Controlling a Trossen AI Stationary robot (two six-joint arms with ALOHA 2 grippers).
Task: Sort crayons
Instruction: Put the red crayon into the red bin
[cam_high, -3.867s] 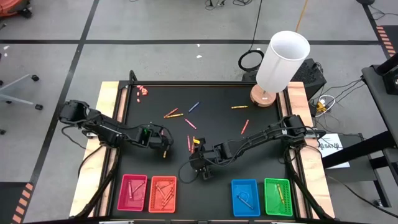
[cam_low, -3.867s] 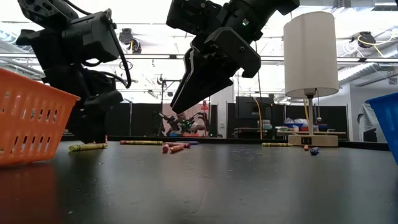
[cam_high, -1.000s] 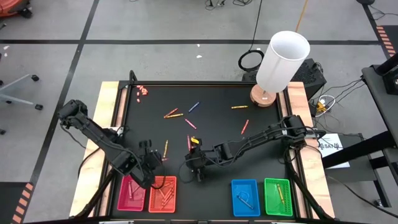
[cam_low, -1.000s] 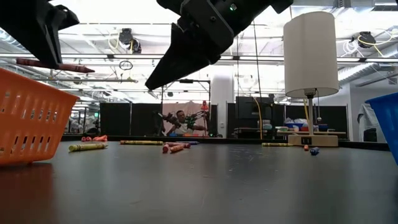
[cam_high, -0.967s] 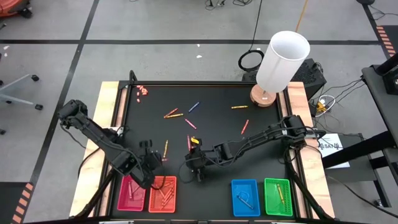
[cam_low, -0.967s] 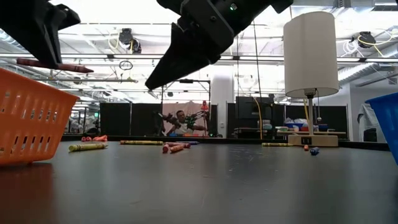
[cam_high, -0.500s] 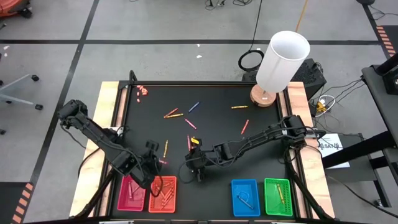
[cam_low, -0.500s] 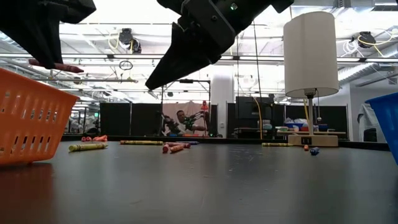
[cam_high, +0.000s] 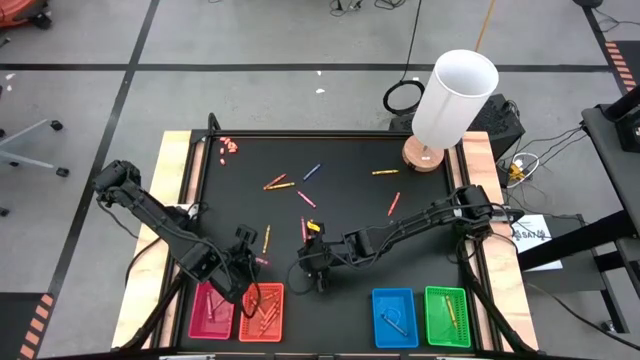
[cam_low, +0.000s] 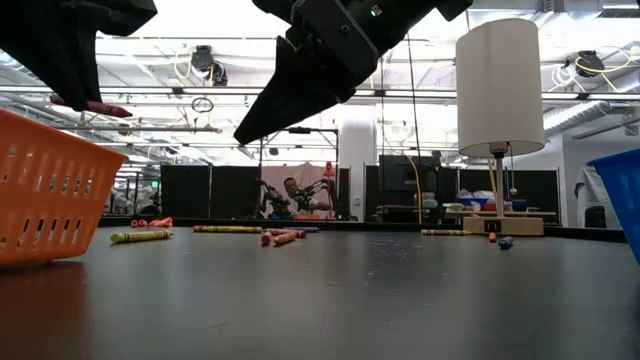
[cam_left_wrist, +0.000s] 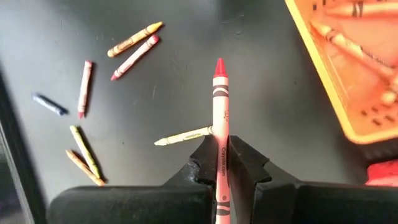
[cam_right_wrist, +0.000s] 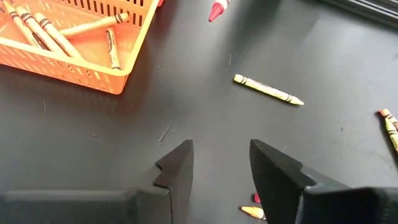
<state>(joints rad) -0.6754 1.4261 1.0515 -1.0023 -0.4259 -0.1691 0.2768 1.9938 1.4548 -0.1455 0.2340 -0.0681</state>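
overhead view of a black table (cam_high: 420, 240) with two dark robot arms sorting crayons. the left gripper (cam_high: 247, 262), at lower left of the frame just above the trays, is clamped on a red crayon (cam_left_wrist: 219, 134) that sticks out past its fingertips. the red tray (cam_high: 199, 325) and the orange tray (cam_high: 279, 318) sit side by side right below it; the orange one already holds several crayons. the step in hand looks like carrying the red crayon to its tray; the next move likely calls for shifting over the red tray, not the orange one beside it, and letting go. the right gripper (cam_high: 316, 268) hovers near the middle of the frame with its fingers spread and nothing between them, above loose crayons. there are four trays along the bottom edge: red, orange, blue (cam_high: 378, 322) and green (cam_high: 432, 322). about eight loose crayons (cam_high: 278, 183) are scattered across the upper and middle table. a white lamp (cam_high: 452, 97) stands at upper right.
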